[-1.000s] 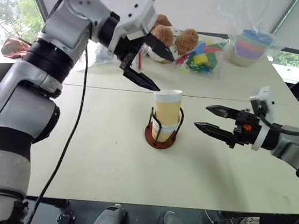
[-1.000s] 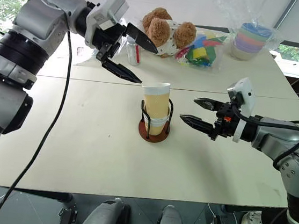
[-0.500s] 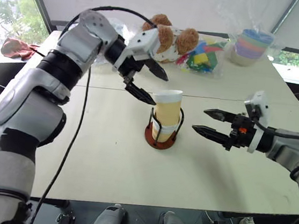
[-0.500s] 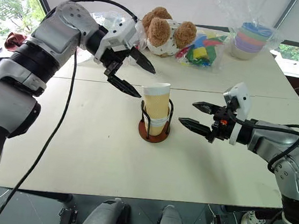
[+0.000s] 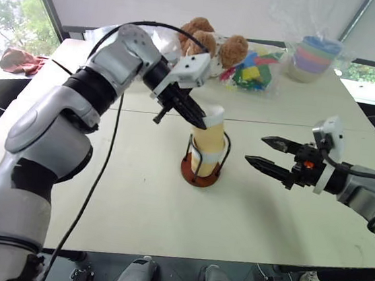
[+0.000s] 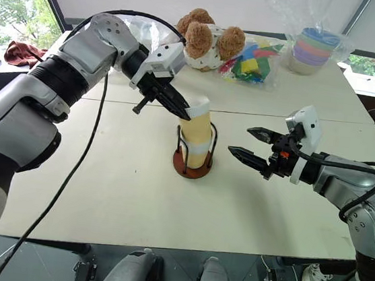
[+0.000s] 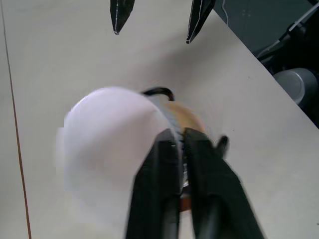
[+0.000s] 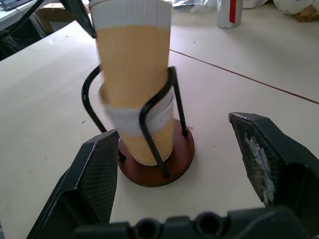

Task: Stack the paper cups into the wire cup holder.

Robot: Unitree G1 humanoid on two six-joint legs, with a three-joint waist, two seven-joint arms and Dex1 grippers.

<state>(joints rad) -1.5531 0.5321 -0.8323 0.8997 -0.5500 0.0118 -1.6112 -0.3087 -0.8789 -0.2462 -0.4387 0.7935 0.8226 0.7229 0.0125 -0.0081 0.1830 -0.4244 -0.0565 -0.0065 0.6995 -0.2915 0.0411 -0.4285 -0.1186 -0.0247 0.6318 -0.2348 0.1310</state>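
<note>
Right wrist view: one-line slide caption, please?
Open right claw faces stacked paper cups in the wire cup holder.

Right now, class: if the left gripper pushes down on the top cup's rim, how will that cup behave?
The top cup looks like thin paper, so its rim probably dents. The left gripper pinches one side, so it may tilt. The holder likely keeps the stack from tipping.

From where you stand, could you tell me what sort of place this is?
Probably a lab or office room set up for robot trials: plain white tables pushed together beside windows, with test props such as teddy bears and bagged toy blocks.
</note>
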